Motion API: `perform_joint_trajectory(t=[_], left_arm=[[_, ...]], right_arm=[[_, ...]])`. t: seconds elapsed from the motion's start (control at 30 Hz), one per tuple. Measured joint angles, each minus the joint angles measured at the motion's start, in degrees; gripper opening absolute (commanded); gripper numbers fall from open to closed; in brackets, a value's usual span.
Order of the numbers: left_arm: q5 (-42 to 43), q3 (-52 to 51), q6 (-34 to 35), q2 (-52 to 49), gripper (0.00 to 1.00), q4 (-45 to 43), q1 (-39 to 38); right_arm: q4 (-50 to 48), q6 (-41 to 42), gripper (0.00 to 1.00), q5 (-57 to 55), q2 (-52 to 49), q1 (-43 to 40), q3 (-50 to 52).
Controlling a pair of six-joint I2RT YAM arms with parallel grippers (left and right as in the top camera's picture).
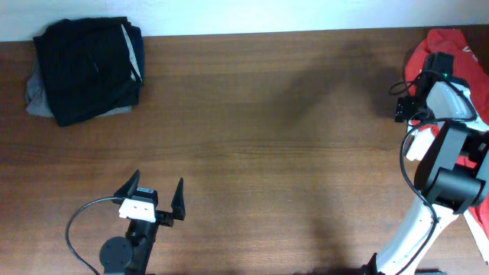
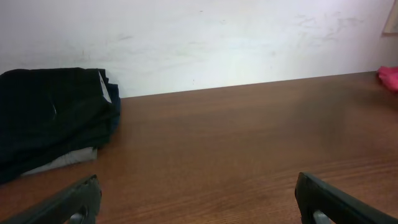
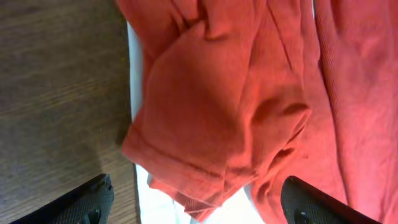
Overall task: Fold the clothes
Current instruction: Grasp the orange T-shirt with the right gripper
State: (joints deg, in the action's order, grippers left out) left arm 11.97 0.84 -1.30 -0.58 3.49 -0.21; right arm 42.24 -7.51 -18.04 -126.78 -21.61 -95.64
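Right wrist view: crumpled red-orange T-shirt point(image 3: 249, 93) just beyond the right fingers point(image 3: 81, 202), spread wide; left fingers point(image 2: 339, 202) likewise spread.

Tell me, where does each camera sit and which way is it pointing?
Overhead: fixed above the table, looking straight down; left arm and right arm show, dark folded pile far left, red T-shirt far right.
Left wrist: low over the table, facing the wall; left claw open, fingers in the bottom corners.
Right wrist: looking down close on the red T-shirt; right claw fingers in the bottom corners.
Shared: overhead and left wrist both show the dark folded pile.
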Motion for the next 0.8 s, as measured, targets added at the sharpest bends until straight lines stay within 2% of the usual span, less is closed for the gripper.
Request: perform_joint_trajectory(t=[0.07, 0.13, 0.27, 0.37, 0.43, 0.5, 0.57, 0.63, 0.77, 0.8], left_arm=[[0.0, 0.0, 0.0, 0.0, 0.99, 0.0, 0.0], [0.0, 0.0, 0.0, 0.0, 0.99, 0.0, 0.0], [0.0, 0.0, 0.0, 0.0, 0.99, 0.0, 0.0], [0.0, 0.0, 0.0, 0.0, 0.99, 0.0, 0.0], [0.0, 0.0, 0.0, 0.0, 0.99, 0.0, 0.0], [0.0, 0.0, 0.0, 0.0, 0.99, 0.0, 0.0], [0.0, 0.0, 0.0, 0.0, 0.99, 0.0, 0.0], [0.0, 0.0, 0.0, 0.0, 0.99, 0.0, 0.0], [0.0, 0.0, 0.0, 0.0, 0.99, 0.0, 0.0], [0.0, 0.0, 0.0, 0.0, 0.99, 0.0, 0.0]], right_arm=[[-1.2, -0.2, 0.84, 1.1, 0.0, 0.0, 0.0], [-2.1, -0.1, 0.79, 1.6, 0.0, 0.0, 0.0], [-3.8, 0.0, 0.78, 2.1, -1.2, 0.0, 0.0], [-4.4, 0.1, 0.65, 2.4, -2.0, 0.0, -0.5], [-4.7, 0.1, 0.5, 2.5, -2.1, 0.0, -0.5], [-4.6, 0.2, 0.48, 1.3, -2.4, 0.0, -0.5], [-4.6, 0.5, 0.38, -0.9, -2.6, 0.1, -0.5], [-4.5, 1.1, 0.33, -2.2, -2.7, 0.0, -0.5], [-4.4, 2.0, 0.33, -3.1, -2.7, 0.1, -0.5], [-4.4, 2.5, 0.26, -3.1, -2.7, 0.1, -0.5]])
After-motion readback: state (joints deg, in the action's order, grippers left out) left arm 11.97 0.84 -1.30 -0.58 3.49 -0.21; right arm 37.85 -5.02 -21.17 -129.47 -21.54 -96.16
